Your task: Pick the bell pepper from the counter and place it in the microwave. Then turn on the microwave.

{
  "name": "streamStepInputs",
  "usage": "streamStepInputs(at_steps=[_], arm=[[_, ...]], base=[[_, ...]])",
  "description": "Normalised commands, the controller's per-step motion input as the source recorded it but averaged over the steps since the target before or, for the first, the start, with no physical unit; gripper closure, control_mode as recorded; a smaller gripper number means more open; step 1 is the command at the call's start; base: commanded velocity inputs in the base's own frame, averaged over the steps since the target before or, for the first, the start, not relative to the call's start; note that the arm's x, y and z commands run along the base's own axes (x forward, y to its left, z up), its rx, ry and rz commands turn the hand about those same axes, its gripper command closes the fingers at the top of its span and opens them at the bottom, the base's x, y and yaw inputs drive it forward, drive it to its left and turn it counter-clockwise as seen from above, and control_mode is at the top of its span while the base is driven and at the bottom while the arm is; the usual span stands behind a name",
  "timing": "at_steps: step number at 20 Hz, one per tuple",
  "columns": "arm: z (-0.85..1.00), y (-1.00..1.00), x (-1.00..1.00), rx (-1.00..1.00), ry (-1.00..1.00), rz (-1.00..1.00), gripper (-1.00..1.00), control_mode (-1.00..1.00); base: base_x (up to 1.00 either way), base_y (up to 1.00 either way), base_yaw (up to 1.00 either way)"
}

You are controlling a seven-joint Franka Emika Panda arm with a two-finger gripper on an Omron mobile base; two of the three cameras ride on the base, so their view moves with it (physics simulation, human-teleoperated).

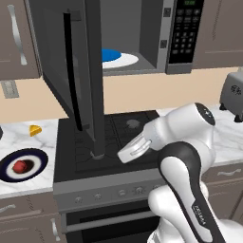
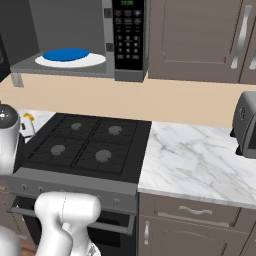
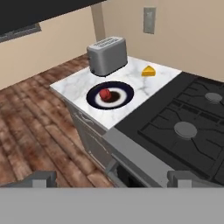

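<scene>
The red bell pepper point(image 1: 20, 166) point(image 3: 105, 93) sits on a dark-rimmed plate point(image 1: 7, 172) point(image 3: 124, 92) on the marble counter point(image 1: 33, 142) point(image 3: 78, 87) left of the stove. The microwave point(image 1: 163, 42) point(image 2: 127, 70) hangs above the stove with its door point(image 1: 71, 71) swung open, showing the white turntable with a blue centre point(image 1: 116, 58) point(image 2: 70, 56). Its black keypad point(image 1: 186, 31) point(image 2: 129, 35) is on the right. My gripper point(image 3: 111, 179) is open and holds nothing. It hovers off the stove's front edge, well away from the pepper and facing it.
A yellow wedge point(image 1: 34, 129) point(image 3: 148, 71) lies behind the plate, beside a silver toaster point(image 3: 107, 56). The black stovetop point(image 1: 128, 128) point(image 2: 85, 142) lies under the microwave. Another toaster point(image 1: 232, 92) point(image 2: 246, 125) stands on the right counter point(image 2: 195, 160). The open door juts out over the stove's left side.
</scene>
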Motion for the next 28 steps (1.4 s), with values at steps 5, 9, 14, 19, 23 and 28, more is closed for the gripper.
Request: streamStepInputs(at_steps=[5, 9, 14, 19, 23, 28], arm=[[-0.20, 0.12, 0.07, 0.04, -0.11, -0.08, -1.00, -1.00], [-0.18, 0.12, 0.09, 0.03, -0.09, -0.08, -1.00, -1.00], [-0.20, 0.12, 0.06, 0.02, -0.08, -0.02, -1.00, -1.00], [-0.21, 0.06, 0.04, 0.04, -0.06, 0.00, -1.00, -1.00], [-0.24, 0.01, 0.00, 0.09, -0.08, 0.00, -1.00, -1.00], [-0.25, 0.07, 0.01, 0.11, -0.11, -0.02, -1.00, -1.00]], base=[[0.00, 0.00, 0.00], [0.00, 0.00, 0.00], [0.00, 0.00, 0.00], [0.00, 0.00, 0.00], [0.00, 0.00, 0.00], [0.00, 0.00, 0.00]])
